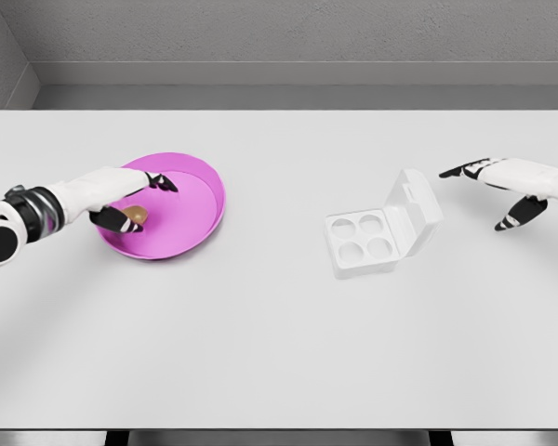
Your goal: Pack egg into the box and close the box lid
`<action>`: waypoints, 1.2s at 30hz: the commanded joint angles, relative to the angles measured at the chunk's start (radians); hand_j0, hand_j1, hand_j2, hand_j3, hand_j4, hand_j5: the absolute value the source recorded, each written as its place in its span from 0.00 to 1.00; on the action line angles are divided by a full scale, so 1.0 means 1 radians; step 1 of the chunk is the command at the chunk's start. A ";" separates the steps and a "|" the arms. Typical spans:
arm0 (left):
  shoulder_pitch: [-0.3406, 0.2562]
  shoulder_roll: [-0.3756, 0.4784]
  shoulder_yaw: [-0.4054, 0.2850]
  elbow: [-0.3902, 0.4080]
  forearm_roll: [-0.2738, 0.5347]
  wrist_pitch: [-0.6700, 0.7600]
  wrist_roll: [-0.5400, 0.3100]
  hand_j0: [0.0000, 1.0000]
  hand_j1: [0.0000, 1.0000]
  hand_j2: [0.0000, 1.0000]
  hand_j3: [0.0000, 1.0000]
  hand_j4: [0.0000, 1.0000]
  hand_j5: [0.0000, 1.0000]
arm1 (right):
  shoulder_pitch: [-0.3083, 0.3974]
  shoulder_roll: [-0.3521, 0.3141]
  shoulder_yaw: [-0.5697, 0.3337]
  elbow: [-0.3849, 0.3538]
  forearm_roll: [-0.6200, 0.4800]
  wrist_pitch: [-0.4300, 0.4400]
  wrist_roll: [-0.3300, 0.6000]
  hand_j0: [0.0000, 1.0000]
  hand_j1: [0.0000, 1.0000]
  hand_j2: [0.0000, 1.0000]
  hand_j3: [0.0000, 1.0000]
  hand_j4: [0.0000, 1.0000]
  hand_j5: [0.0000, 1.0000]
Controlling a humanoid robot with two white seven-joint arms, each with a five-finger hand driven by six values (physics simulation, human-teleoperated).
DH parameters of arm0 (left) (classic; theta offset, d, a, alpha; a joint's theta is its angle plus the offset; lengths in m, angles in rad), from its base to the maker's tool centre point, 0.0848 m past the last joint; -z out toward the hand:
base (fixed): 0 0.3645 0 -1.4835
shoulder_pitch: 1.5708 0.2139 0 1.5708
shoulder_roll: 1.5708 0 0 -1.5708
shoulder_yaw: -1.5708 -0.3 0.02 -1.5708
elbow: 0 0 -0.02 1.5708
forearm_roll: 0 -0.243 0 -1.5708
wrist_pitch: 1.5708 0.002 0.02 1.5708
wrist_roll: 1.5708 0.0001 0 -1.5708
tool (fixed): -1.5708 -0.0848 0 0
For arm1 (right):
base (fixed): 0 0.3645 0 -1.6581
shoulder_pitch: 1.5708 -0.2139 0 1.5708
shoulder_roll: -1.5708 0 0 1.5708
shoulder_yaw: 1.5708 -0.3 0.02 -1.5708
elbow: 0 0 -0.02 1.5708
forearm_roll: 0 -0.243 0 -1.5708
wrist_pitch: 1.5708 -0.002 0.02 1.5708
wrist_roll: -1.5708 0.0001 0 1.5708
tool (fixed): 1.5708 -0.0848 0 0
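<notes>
Fingers (121, 217) of the left hand (107, 190) are open over the brown egg (136, 216) inside the pink bowl (200, 200); the box's (365, 243) four cups lie empty.

Egg (136, 216) partly hidden by fingers of left hand (121, 200), whose forearm covers near-left rim of pink plate (205, 186); right hand (507, 190) and its arm cut off at picture's right edge

Left robot hand (121, 200) reaching low with fingers curled, right robot hand (502, 190) raised, fingers spread
</notes>
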 commanded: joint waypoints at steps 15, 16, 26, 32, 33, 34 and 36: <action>0.080 -0.067 0.130 -0.015 -0.005 0.044 0.000 0.79 0.79 0.79 0.79 0.79 0.79 | -0.015 -0.001 0.022 0.021 -0.006 0.002 0.001 1.00 1.00 1.00 1.00 1.00 1.00; 0.086 -0.067 0.132 -0.013 -0.005 0.045 0.000 0.78 0.78 0.78 0.78 0.78 0.78 | -0.015 -0.001 0.022 0.021 -0.006 0.002 0.001 1.00 1.00 1.00 1.00 1.00 1.00; 0.118 -0.110 0.153 -0.004 -0.070 0.050 0.000 0.76 0.76 0.76 0.76 0.76 0.76 | -0.015 -0.001 0.025 0.021 -0.004 0.002 0.006 1.00 1.00 1.00 1.00 1.00 1.00; 0.133 -0.136 0.152 -0.016 -0.165 0.050 0.000 0.76 0.76 0.76 0.76 0.76 0.76 | -0.017 -0.001 0.024 0.021 -0.006 0.002 0.006 1.00 1.00 1.00 1.00 1.00 1.00; 0.133 -0.136 0.152 -0.016 -0.165 0.050 0.000 0.76 0.76 0.76 0.76 0.76 0.76 | -0.015 -0.001 0.024 0.021 -0.006 0.002 0.006 1.00 1.00 1.00 1.00 1.00 1.00; 0.133 -0.136 0.152 -0.016 -0.165 0.050 0.000 0.76 0.76 0.76 0.76 0.76 0.76 | -0.017 -0.001 0.024 0.021 -0.006 0.002 0.006 1.00 1.00 1.00 1.00 1.00 1.00; 0.133 -0.136 0.152 -0.016 -0.167 0.050 0.000 0.76 0.76 0.76 0.76 0.76 0.76 | -0.015 -0.001 0.025 0.021 -0.006 0.002 0.006 1.00 1.00 1.00 1.00 1.00 1.00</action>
